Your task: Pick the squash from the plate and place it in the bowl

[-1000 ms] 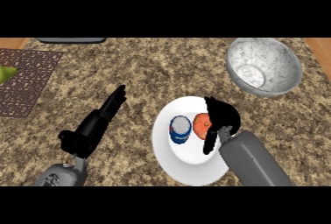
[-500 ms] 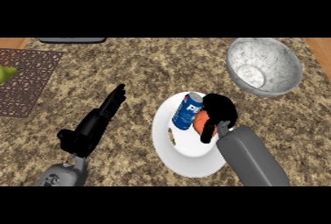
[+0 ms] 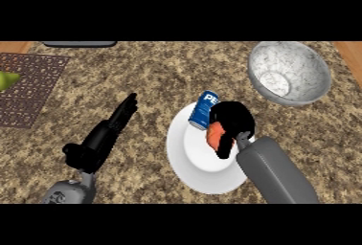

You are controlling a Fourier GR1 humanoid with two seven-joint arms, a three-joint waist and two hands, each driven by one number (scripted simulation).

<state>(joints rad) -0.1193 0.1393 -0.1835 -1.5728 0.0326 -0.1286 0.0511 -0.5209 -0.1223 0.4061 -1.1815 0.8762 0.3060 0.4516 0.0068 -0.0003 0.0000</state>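
A white plate (image 3: 201,167) lies on the granite counter at the centre. My right hand (image 3: 232,122) hangs over the plate's upper right part, its fingers curled round an orange squash (image 3: 213,136), of which a good part shows. A blue can (image 3: 203,110) lies tilted on the plate's upper rim, touching my right hand's left side. The speckled grey bowl (image 3: 290,72) stands at the upper right, apart from my hand. My left hand (image 3: 106,136) rests open left of the plate, fingers straight and pointing up.
A brown woven mat (image 3: 28,86) lies at the left with a green thing (image 3: 5,80) at its edge. A dark object (image 3: 79,44) sits at the counter's far edge.
My right hand has closed on the squash and moved slightly left, still over the plate. The blue can has been pushed up to the plate's rim. My left hand has not moved.
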